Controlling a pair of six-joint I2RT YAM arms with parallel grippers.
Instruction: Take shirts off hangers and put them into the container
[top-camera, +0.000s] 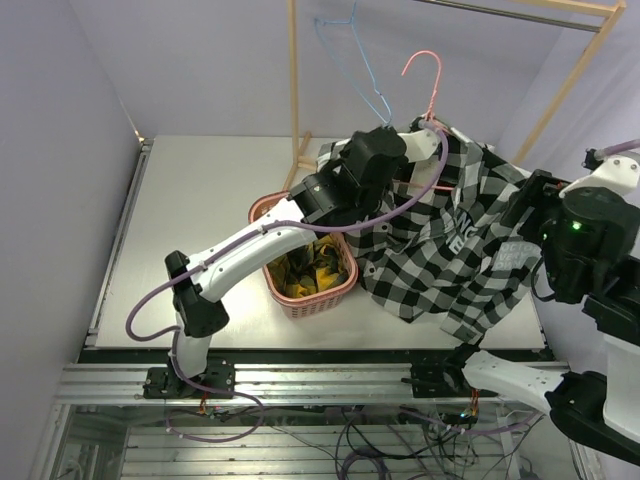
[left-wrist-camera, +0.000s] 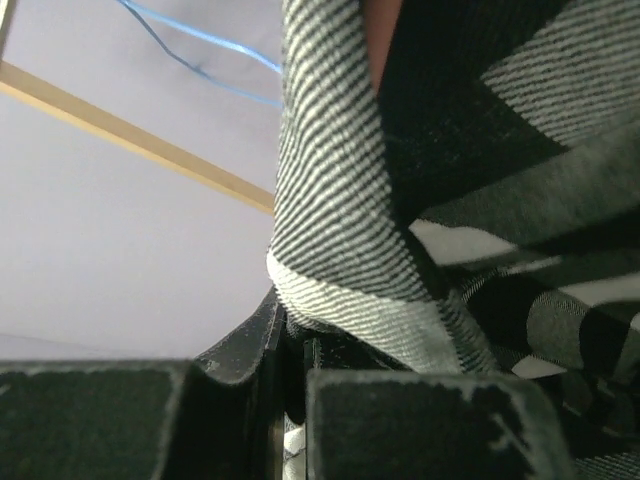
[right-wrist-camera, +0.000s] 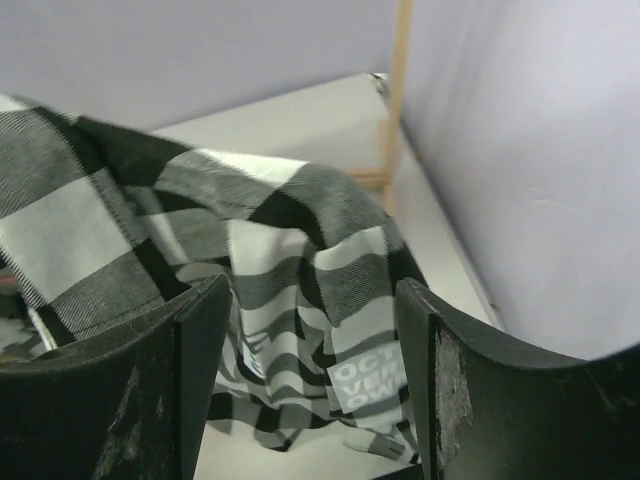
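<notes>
- The left end effector (left-wrist-camera: 295, 335) is clamping tight on a fold of the black-and-white shirt (top-camera: 440, 250). The wrist view is showing the striped weave pinched right between the pads.
- That grip is sitting up at the collar end, beyond the basket (top-camera: 345, 283) and a little to its right, just under the pink hanger (top-camera: 432, 75).
- The hanger's hook is poking up out of the collar, pointing away from the basket. Whether it is catching on anything I cannot tell.
- The right end effector (right-wrist-camera: 315, 330) is standing wide open and holding nothing, with the checked cloth lying just ahead of its fingers (right-wrist-camera: 205, 340).
- The shirt is spreading over the worktop (top-camera: 200, 230) to the right of the basket, touching its right rim. None of it is inside.
- Its long axis is running from the raised collar behind the basket down to the hem at the basket's near right.
- The yellow plaid shirt (top-camera: 305, 270) is already lying in the basket, and the blue hanger (top-camera: 355, 60) is hanging bare above and behind it.
- My read: this is all turning on direction. The basket is lying to the near left of the held collar, so the left arm would be dragging cloth that way.
- The open right one is nearer the loose body, so it looks best placed to be freeing the hanger or gathering the tail.
</notes>
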